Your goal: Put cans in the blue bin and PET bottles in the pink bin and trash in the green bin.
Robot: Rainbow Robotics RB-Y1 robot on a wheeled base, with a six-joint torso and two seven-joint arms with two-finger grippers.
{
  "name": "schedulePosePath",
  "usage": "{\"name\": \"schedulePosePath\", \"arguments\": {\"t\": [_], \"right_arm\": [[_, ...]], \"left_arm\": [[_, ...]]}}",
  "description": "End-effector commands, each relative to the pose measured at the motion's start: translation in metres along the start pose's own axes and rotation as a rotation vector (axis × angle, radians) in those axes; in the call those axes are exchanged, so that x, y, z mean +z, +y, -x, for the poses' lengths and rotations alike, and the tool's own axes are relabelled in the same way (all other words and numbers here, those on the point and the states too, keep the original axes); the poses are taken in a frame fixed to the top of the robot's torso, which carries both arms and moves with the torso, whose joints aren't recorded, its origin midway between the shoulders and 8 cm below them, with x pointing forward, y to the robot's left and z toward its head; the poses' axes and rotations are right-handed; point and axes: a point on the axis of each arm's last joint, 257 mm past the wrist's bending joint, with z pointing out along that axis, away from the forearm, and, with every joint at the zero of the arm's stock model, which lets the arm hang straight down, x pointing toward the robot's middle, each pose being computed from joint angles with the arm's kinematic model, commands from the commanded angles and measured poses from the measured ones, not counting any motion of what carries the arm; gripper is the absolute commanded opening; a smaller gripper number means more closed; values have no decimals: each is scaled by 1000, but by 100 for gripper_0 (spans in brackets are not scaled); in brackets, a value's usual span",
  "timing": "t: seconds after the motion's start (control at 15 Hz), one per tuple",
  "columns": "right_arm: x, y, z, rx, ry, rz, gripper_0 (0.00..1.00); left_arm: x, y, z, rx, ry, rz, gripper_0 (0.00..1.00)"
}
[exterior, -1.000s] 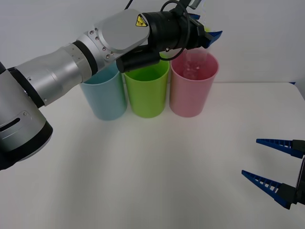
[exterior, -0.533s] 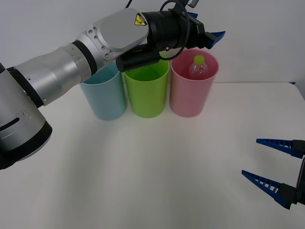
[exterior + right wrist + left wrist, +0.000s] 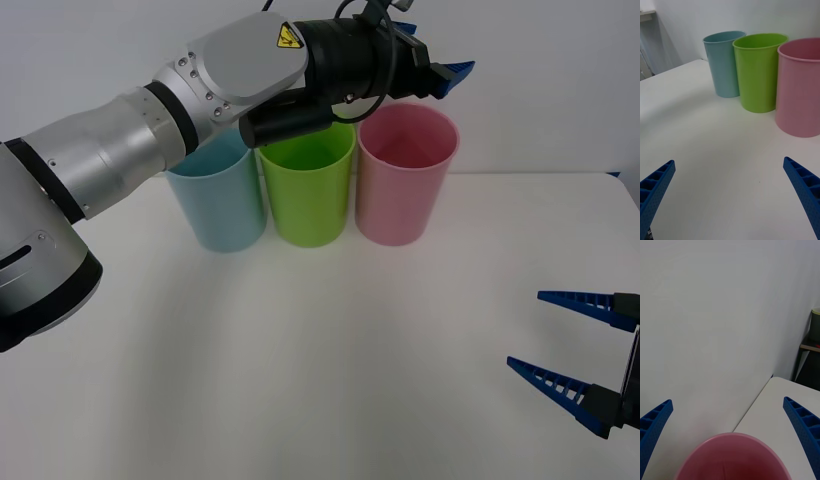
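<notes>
Three tall, round, tapering bins in a row at the far edge of the white surface [image 3: 300, 350], close against the pale wall [image 3: 540, 80]: blue bin [image 3: 220, 205] on the left, green bin [image 3: 308, 190] in the middle, pink bin [image 3: 406, 185] on the right, rims nearly touching. All three upright and plain, with no label or lettering legible on them.

Left arm [image 3: 150, 125] reaching across from the left, above the blue and green bins, its left pincer [image 3: 435, 70] poised over the pink bin's far rim, blue ribbed fingers [image 3: 455, 70] spread apart and holding nothing. From the left wrist view, pink rim directly below and between the two spread fingers, wall behind. On the silver forearm housing, a yellow triangular warning sticker [image 3: 290, 38] bearing a black symbol; no readable text beside it.

Right pincer [image 3: 580, 350] low at the near right edge of the surface, well apart from the bins, fingers spread wide and empty. From the right wrist view, same three bins ahead on the bare surface.

PET bottle not discernible; interior of the pink bin seen in part from the front, pink wall alone visible there, lower depth hidden.
</notes>
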Motion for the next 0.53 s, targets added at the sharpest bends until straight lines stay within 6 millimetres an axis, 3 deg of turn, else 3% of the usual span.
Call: {"name": "schedulePosePath", "arguments": {"t": [0.07, 0.53], "right_arm": [[0, 0, 0, 0, 0, 0, 100], [0, 0, 0, 0, 0, 0, 100]], "left_arm": [[-18, 2, 7, -10, 7, -53, 100], [-96, 29, 8, 6, -10, -97, 100]]}}
